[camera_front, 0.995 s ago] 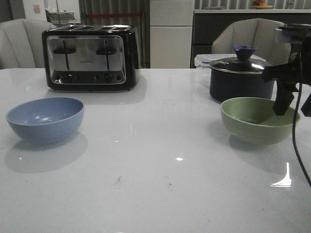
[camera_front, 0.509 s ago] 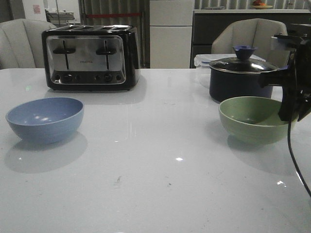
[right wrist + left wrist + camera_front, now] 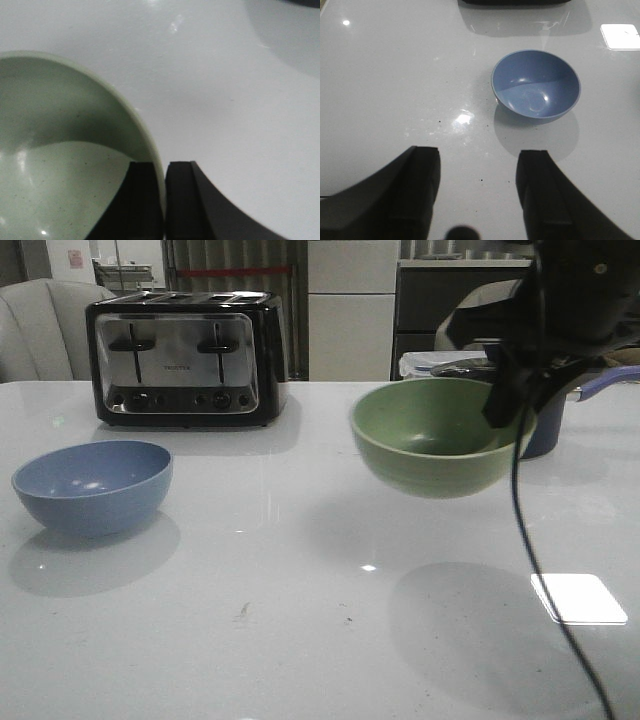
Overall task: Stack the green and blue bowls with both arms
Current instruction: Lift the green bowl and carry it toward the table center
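Step in hand: carrying. The right gripper point(image 3: 164, 200) is clamped on the rim of the pale sage-green round plastic bowl point(image 3: 435, 438), one finger inside the wall and one outside, holding it clear of the white glossy table point(image 3: 300, 640). The dusty-blue round plastic bowl point(image 3: 92, 485) rests upright on the table's left side, well apart. The left gripper point(image 3: 477, 192) hangs above the table near it, jaws wide apart, holding nothing.

Next move, as judged: travel left, stop over the bare table right of the blue bowl, lower, release. The black-and-chrome toaster point(image 3: 186, 358) stands behind, off the path; the trailing thin black cable point(image 3: 530, 550) could snag.
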You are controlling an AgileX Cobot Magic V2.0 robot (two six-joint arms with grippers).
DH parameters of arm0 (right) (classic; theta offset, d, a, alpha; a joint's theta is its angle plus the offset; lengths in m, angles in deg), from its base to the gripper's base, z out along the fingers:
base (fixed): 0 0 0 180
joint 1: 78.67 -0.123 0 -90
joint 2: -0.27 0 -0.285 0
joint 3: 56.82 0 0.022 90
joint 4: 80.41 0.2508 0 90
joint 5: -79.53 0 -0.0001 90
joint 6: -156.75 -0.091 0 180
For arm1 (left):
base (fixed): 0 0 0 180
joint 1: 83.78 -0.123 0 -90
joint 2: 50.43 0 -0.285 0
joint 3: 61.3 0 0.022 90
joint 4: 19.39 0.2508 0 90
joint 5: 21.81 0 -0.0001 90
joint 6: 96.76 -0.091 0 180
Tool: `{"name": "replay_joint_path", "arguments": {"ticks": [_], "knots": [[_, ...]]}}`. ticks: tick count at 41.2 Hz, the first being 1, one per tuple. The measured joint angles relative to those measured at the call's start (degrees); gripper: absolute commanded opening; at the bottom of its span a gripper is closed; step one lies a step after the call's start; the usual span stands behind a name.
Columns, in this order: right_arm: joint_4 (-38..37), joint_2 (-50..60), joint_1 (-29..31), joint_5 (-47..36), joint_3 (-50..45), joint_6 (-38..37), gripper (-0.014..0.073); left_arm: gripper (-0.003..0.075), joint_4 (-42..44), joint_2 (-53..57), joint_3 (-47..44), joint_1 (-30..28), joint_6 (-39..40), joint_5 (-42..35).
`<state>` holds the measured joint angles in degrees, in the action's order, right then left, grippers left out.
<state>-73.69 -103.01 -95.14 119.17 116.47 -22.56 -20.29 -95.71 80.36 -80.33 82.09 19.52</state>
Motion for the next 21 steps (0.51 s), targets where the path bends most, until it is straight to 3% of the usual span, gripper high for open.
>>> {"name": "replay_joint_path", "arguments": {"ticks": [15,21], "knots": [[2.46,-7.74,-10.23,-2.96,0.0,0.12,0.0096,0.04,0.0,0.0,0.0,0.0,0.0,0.0],[2.7,-10.63,-10.81,-4.12,0.0,0.15,0.0177,0.04,0.0,0.0,0.0,0.0,0.0,0.0]]}}
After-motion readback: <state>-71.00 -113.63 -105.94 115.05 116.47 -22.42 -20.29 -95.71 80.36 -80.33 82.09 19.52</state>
